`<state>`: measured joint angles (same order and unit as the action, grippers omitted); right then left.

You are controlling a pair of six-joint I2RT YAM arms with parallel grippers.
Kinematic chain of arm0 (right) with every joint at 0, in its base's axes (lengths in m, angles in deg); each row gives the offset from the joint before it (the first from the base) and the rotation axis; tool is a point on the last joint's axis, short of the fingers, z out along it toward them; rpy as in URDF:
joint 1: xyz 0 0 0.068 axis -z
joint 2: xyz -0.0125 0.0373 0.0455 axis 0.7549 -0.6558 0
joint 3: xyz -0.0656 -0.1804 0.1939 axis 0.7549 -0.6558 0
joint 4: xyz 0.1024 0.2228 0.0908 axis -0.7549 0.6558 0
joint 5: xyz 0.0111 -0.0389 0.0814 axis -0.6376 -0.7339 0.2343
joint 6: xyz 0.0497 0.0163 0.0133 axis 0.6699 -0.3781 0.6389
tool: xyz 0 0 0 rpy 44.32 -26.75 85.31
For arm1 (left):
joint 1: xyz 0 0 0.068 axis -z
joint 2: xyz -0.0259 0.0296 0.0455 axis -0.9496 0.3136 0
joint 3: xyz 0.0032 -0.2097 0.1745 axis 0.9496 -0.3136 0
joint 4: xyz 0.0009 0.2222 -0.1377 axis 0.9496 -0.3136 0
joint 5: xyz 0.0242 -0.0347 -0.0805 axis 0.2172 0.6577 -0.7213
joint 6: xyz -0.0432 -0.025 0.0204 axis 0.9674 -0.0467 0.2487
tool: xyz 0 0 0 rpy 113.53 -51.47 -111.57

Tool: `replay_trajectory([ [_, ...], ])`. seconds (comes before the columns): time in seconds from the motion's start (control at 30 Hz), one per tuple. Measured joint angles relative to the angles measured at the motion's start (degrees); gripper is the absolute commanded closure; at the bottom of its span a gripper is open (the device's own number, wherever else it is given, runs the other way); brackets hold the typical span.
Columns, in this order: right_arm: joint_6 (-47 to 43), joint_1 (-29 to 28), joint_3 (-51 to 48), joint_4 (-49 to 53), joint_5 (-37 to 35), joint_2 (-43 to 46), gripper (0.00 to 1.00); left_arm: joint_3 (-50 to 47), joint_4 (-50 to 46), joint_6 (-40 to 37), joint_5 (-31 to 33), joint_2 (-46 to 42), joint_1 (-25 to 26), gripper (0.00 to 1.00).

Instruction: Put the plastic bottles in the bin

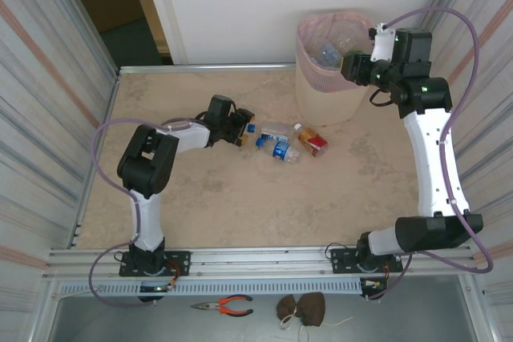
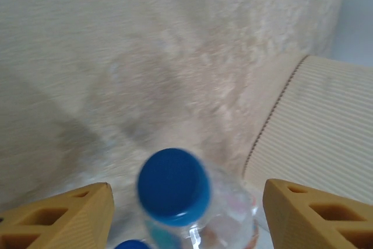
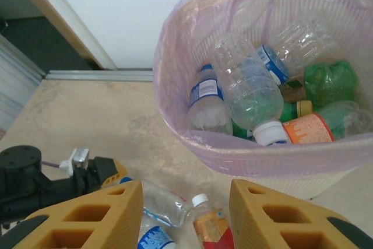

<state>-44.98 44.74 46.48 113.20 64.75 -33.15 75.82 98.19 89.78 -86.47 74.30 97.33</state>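
Note:
Three plastic bottles lie in a cluster mid-table: a clear one with a blue cap (image 1: 268, 133), one with a blue label (image 1: 282, 152) and an orange-labelled one with a white cap (image 1: 311, 142). My left gripper (image 1: 240, 127) is open at the cluster's left end. Its yellow fingers (image 2: 58, 217) stand on either side of the blue cap (image 2: 173, 186) with gaps on both sides. The bin (image 1: 329, 70), beige mesh with a pink liner, stands at the back right and holds several bottles (image 3: 250, 91). My right gripper (image 3: 185, 214) hangs open and empty beside the bin's rim (image 3: 262, 150), above the orange-labelled bottle (image 3: 210, 225).
A second blue cap (image 2: 131, 244) shows at the bottom edge of the left wrist view, and the bin's ribbed wall (image 2: 326, 126) rises on the right. Corrugated walls (image 1: 48, 78) close in both sides of the table. Pliers (image 1: 224, 305) lie below the front rail.

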Motion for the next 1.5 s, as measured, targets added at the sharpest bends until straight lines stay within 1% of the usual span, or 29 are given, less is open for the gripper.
replay_trajectory([
  [0.1,0.0,0.0,-0.2,0.4,0.0,0.3,0.58,0.9,1.7,2.2,0.0,1.5,0.0,0.4],
  [0.37,-0.2,0.0,-1.2,1.9,-1.1,1.8,0.58,2.3,3.0,6.0,0.0,4.5,0.0,0.49],
  [0.73,-0.2,0.0,-2.0,2.6,-1.3,3.0,0.58,2.5,3.5,7.8,0.7,5.2,0.0,0.67],
  [0.9,-0.2,0.0,-2.6,2.7,-1.6,4.0,0.58,2.3,3.4,7.7,1.3,4.7,0.0,0.7],
  [1.07,-0.2,0.0,-3.2,2.7,-2.2,5.2,0.57,1.6,3.5,7.1,1.7,2.4,0.0,0.71],
  [1.17,-0.2,0.0,-3.7,2.7,-2.1,5.9,0.55,0.7,3.4,5.4,1.7,-0.6,0.0,0.71],
  [1.27,-0.2,0.0,-4.5,2.6,-1.4,6.6,0.53,0.4,2.9,1.6,1.5,-4.6,0.0,0.72],
  [1.4,-0.2,-0.7,-7.6,1.4,1.6,8.3,0.48,0.3,1.5,-6.2,1.5,-11.4,0.0,0.73],
  [1.5,-0.2,-1.9,-10.6,-0.3,4.8,9.7,0.44,-0.2,1.2,-13.0,0.5,-16.9,0.0,0.75],
])
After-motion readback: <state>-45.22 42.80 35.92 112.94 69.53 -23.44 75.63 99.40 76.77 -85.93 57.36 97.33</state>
